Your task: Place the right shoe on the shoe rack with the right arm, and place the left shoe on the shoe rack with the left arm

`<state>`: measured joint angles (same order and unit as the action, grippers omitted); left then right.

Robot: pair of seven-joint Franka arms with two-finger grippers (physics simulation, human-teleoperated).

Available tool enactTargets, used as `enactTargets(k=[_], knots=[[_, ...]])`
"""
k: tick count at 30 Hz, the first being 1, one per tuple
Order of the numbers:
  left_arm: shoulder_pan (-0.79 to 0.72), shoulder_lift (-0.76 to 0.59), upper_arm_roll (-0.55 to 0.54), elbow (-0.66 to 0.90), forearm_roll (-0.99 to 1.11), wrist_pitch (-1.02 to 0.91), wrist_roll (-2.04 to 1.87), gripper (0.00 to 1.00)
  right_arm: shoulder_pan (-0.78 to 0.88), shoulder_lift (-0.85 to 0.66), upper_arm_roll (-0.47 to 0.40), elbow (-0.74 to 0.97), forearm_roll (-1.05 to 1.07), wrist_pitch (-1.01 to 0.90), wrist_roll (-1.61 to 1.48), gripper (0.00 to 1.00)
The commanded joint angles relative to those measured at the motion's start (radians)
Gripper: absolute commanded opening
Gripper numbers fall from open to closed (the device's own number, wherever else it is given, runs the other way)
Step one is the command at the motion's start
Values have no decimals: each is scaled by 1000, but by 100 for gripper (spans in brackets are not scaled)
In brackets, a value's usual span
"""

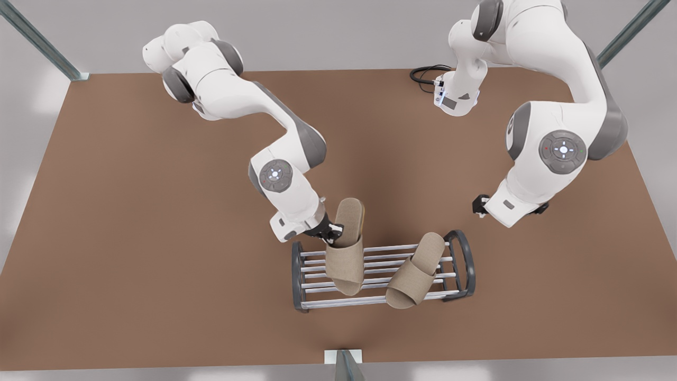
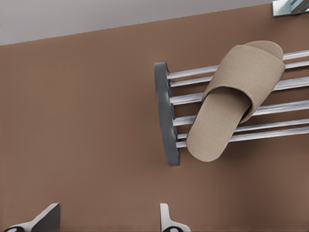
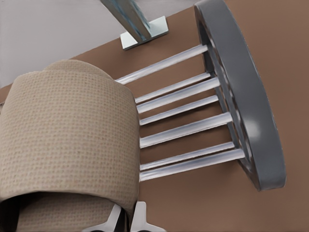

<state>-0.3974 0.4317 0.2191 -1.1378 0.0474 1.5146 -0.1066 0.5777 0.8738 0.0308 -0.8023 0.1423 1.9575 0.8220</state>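
The right gripper (image 1: 330, 232) is clenched on the right shoe (image 1: 346, 248), its fingers (image 3: 142, 218) pinched close together at the shoe's edge by the strap. Just where they bite is hidden under the strap in the right wrist view. This shoe is a beige woven open-toe slipper with a wide band over the front. It is tilted, heel raised on the far side and toe down over the bars, with its long axis across them. Whether the toe touches the bars I cannot tell.

The rack (image 1: 460, 248) is low, with long silver bars between two dark grey rounded end frames. Its long axis runs from the front view's left to its right. It stands on the brown table (image 1: 132, 238).

The left gripper (image 2: 108, 222) waits released, its fingers (image 2: 46, 217) wide apart and cut off by the frame edge. It hangs beyond the rack's end on the front view's right. The left shoe (image 1: 418, 270), matching the other, lies on the bars near that end frame. It is skewed, with the heel toward the frame and the toe overhanging the near bar.
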Motion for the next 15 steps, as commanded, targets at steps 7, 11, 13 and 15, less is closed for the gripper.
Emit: enactTargets(k=[7,11,13,15], knots=[[0,4,0,0,2,4,35,100,-1,43,-5,9,-12,166,243,21],[0,4,0,0,2,4,35,100,-1,45,-8,14,-12,167,244,100],[0,4,0,0,2,4,35,100,-1,44,-8,12,-12,166,243,100],[0,4,0,0,2,4,35,100,-1,39,-6,5,-12,164,243,100]])
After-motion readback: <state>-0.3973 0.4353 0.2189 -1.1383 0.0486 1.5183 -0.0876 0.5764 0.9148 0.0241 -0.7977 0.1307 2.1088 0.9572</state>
